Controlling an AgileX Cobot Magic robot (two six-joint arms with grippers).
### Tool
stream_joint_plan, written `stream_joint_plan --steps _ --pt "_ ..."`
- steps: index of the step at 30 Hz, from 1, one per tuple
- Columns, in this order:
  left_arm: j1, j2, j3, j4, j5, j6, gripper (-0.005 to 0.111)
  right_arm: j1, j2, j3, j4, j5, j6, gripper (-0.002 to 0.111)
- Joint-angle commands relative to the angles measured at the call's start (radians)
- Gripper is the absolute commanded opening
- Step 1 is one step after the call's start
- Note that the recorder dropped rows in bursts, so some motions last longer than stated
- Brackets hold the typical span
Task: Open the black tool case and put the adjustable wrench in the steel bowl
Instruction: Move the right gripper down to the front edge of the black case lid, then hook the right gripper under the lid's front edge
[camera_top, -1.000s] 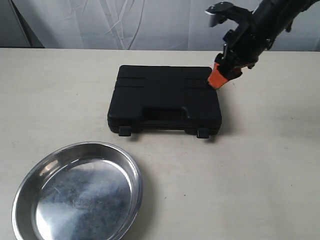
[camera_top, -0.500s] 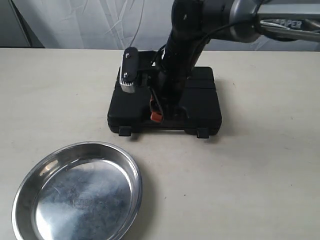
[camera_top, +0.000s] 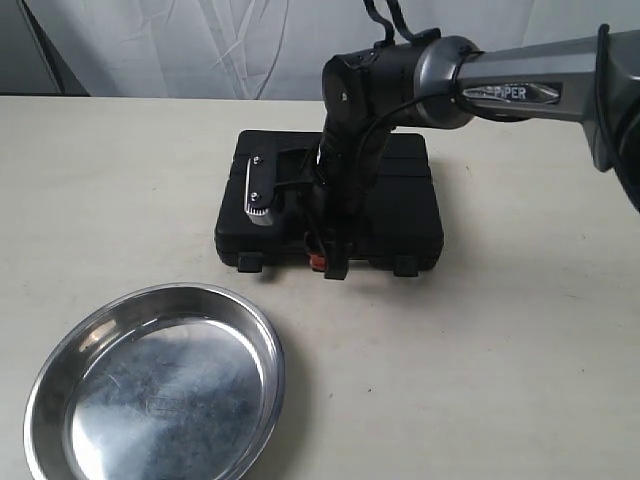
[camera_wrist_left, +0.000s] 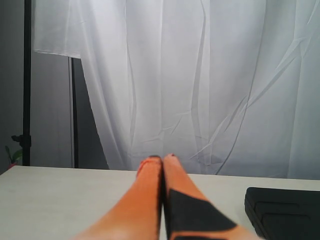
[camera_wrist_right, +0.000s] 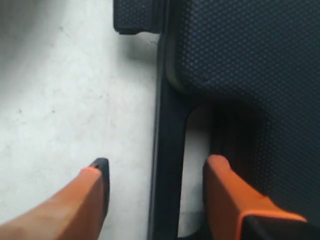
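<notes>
The black tool case (camera_top: 400, 205) lies shut in the middle of the table, its latches toward the front edge; a corner of the tool case (camera_wrist_left: 285, 212) also shows in the left wrist view. My right gripper (camera_top: 326, 262) reaches down over its front edge, open. In the right wrist view the right gripper (camera_wrist_right: 157, 172) straddles the case's handle bar (camera_wrist_right: 165, 165), one orange finger outside over the table, the other in the handle opening. The steel bowl (camera_top: 155, 390) sits empty at the front left. The adjustable wrench is hidden. My left gripper (camera_wrist_left: 162, 159) is shut on nothing, held above the table.
A latch (camera_wrist_right: 135, 17) of the case shows beside the handle in the right wrist view. Both latches (camera_top: 250, 262) hang down at the case's front. A white curtain (camera_top: 200, 45) closes off the far side of the table.
My right arm has swung from above the case's far right corner across the lid and down to its front edge, where the open fingers now straddle the handle.
</notes>
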Motion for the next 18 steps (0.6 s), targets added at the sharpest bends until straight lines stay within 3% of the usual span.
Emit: stream_joint_plan --steps 1,7,10,13,18 --pt "-0.003 0.005 -0.004 0.004 -0.005 -0.001 0.000 -0.002 0.019 -0.005 -0.008 -0.041 0.003 0.054" --pt "-0.003 0.005 -0.004 0.004 -0.005 -0.001 0.000 -0.002 0.026 -0.005 -0.010 -0.066 0.003 0.049" --pt "-0.003 0.005 -0.004 0.004 -0.005 -0.001 0.000 -0.002 0.026 -0.005 -0.014 -0.068 0.003 0.033" --pt "-0.003 0.005 -0.004 0.004 -0.005 -0.001 0.000 -0.002 0.026 -0.005 -0.014 -0.061 0.003 0.002" --pt "-0.003 0.005 -0.004 0.004 -0.005 -0.001 0.000 -0.002 0.015 -0.005 -0.023 -0.027 0.010 -0.001"
